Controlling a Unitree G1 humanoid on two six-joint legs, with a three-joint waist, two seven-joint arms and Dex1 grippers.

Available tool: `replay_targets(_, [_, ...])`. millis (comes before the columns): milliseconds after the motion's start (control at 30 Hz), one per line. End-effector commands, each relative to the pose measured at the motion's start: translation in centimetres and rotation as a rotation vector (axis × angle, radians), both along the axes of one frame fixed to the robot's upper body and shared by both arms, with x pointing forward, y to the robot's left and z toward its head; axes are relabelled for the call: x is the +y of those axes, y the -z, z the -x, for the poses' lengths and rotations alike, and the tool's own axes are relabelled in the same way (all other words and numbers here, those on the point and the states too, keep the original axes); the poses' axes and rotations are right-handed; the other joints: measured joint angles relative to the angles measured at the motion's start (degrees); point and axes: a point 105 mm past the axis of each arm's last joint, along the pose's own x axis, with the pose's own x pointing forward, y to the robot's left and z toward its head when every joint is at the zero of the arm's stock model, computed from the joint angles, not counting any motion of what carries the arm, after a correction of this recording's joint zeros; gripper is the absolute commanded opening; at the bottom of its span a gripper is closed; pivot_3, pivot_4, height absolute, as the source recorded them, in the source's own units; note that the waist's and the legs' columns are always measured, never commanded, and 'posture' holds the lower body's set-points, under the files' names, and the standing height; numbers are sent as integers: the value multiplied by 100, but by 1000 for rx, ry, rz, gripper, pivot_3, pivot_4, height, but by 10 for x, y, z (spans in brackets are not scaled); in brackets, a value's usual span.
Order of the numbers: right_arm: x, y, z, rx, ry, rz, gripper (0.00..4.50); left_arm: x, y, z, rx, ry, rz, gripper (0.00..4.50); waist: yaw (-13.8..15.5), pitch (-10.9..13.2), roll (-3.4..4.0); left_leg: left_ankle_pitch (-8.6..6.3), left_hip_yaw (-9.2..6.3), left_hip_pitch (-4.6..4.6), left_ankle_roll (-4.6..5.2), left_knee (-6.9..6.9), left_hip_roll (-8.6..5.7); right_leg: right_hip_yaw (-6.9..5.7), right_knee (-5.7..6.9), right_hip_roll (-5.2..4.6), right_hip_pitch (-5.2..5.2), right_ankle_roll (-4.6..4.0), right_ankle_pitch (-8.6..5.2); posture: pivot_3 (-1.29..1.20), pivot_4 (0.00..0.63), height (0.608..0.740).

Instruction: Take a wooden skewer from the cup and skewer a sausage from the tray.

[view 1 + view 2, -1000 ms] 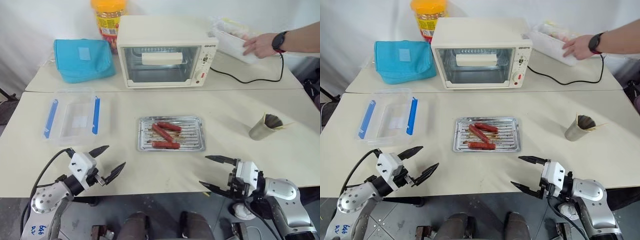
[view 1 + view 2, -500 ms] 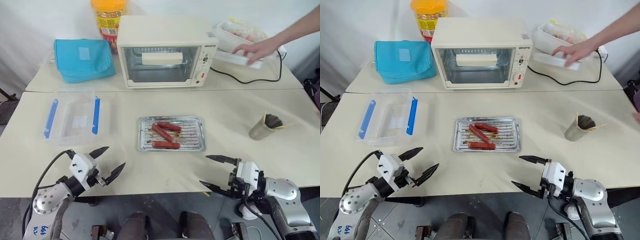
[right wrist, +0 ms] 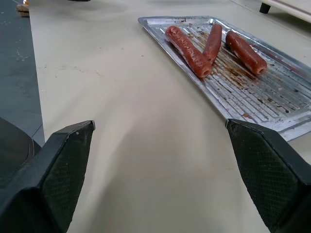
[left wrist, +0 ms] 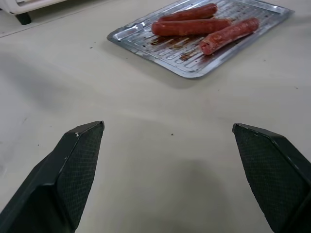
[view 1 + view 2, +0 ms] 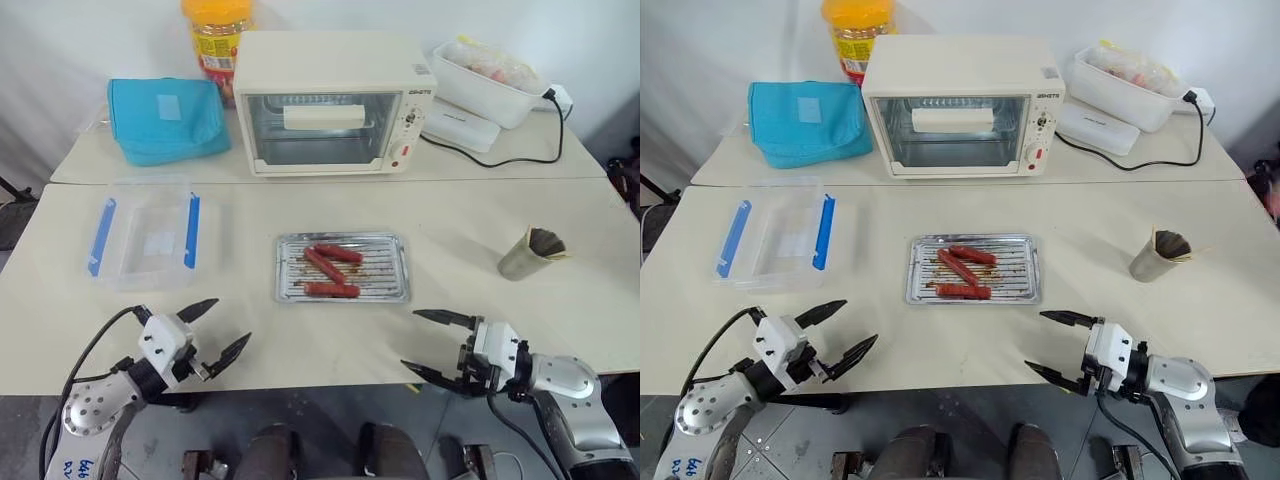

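The metal tray [image 5: 390, 285] lies mid-table with three red-brown sausages [image 5: 330, 265] on its ridged bottom. The silver cup [image 5: 525, 255] stands at the right, leaning, with wooden skewers [image 5: 1173, 250] poking from it. My left gripper [image 5: 212, 331] hovers open over the table's near left edge, well short of the tray. My right gripper [image 5: 432, 346] is open at the near right edge, below the tray's right corner and far from the cup. Both wrist views look across bare tabletop to the tray [image 4: 146, 46] and the sausages [image 3: 194, 48].
A clear plastic box with blue clips [image 5: 148, 237] sits left of the tray. On the rear table stand a cream toaster oven [image 5: 330, 100], a blue pouch [image 5: 165, 118], a yellow-lidded jar [image 5: 218, 35], a white food container [image 5: 487, 82] and a black cable [image 5: 500, 155].
The person's hand and arm over the white container at the back right have withdrawn out of view. Both grippers stay open and almost still.
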Motion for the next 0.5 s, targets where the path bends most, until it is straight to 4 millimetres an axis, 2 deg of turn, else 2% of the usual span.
replay_targets(33, [-11,-10,0,-34,23,3,4500,8,-5,4,-18,-5,-9,4492,2,0,0,0,0,0,0,0,0,0,0,0,0,0,0,0,150,740])
replay_targets(200, [-30,-19,-6,-54,92,25,4500,14,-3,9,5,6,-23,4492,1,0,0,0,0,0,0,0,0,0,-1,-1,0,0,0,0,150,740])
replay_targets(500, [-24,-17,1,-44,79,24,4500,6,-3,2,25,21,20,4492,1,0,0,0,0,0,0,0,0,0,-2,-1,1,0,0,0,150,740])
